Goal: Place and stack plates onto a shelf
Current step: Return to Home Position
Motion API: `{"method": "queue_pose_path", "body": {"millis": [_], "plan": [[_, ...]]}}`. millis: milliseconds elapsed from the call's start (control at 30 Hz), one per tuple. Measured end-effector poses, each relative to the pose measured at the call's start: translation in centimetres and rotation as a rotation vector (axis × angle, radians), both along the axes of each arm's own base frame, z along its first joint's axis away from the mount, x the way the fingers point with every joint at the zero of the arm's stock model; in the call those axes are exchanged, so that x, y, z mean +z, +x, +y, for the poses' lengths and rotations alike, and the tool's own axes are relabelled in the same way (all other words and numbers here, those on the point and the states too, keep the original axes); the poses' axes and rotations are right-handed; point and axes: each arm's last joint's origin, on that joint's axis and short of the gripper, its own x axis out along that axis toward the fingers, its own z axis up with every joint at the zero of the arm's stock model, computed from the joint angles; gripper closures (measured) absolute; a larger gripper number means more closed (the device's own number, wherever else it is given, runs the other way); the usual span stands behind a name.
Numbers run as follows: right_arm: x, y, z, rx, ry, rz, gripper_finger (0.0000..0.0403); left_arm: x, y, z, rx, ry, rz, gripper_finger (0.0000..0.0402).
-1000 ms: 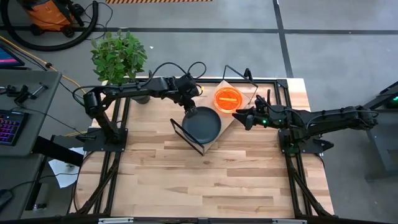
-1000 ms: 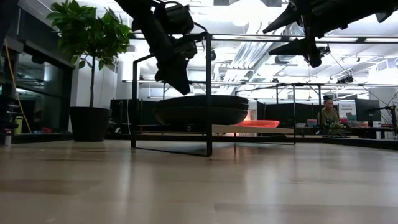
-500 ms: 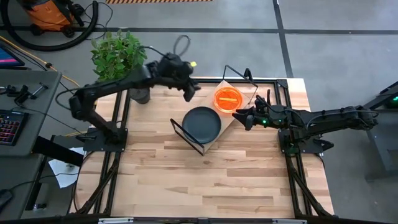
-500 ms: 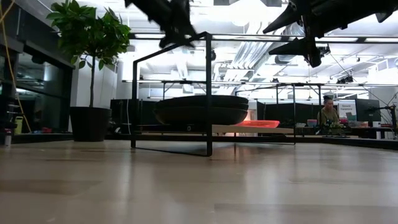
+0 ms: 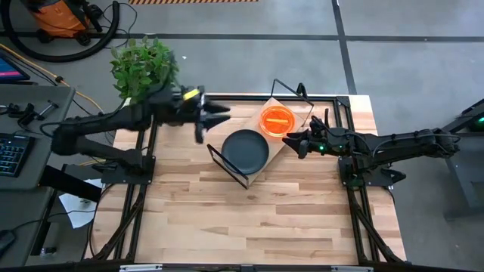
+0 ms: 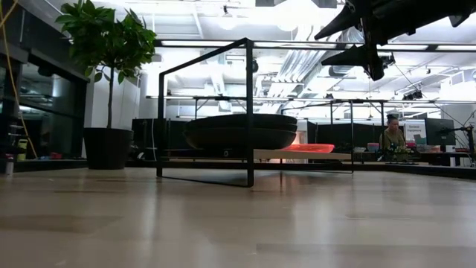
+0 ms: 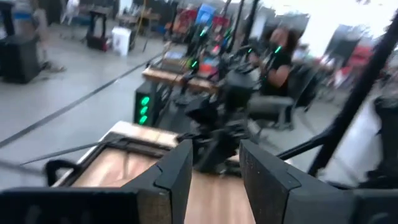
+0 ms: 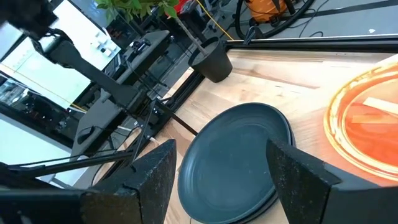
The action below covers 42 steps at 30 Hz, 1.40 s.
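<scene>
Progress on the stacking task appears all but complete. The dark grey plates [image 5: 246, 149] sit in one pile on the near end of the shelf [image 5: 297, 114], and the orange plates [image 5: 277, 121] sit in a second pile just beside them at the shelf's far end. The low view confirms both piles rest on the board, not on the worktop [image 5: 249, 219]. The exact number in each pile cannot be counted, though the right wrist view shows more than one grey rim. No plate is seen lying loose on the worktop, so the judgement is that nothing remains to be placed and only parking the arms is outstanding. The left claw [image 5: 212, 117] hangs over the back left part of the worktop, apart from the shelf, with its fingers spread and nothing between them. The right claw [image 5: 292, 143] hovers just beside the orange pile, above the shelf's edge, likewise released and empty. On brands and labels, no writing can be read on the plates, shelf or arms. Signs and screens in the room behind are too indistinct to make out.
</scene>
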Motion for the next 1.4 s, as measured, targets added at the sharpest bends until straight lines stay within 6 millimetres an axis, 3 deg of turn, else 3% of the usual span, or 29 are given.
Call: {"method": "queue_pose_path", "body": {"millis": [300,500,700,1033,1400], "plan": [[0.0,0.0,0.0,0.014,0.011,-0.003,0.0171,-3.6,-4.9,-3.6,-0.018,-0.032,-0.273,0.0301],[0.1,0.0,0.1,0.018,0.011,-0.01,0.0171,-5.8,-7.7,-4.2,0.025,-0.044,-0.367,0.0315],[0.1,0.0,0.1,0.019,0.005,-0.009,0.0171,-6.3,-9.6,-4.3,0.031,-0.027,-0.399,0.0332],[0.1,0.0,0.1,0.02,0.003,-0.008,0.0171,-5.5,-11.1,-4.2,0.087,0.044,-0.453,0.0395],[0.1,0.1,0.2,0.051,0.011,-0.008,0.0171,-6.7,-10.6,-4.9,0.029,-0.01,-0.395,0.0401]]}}
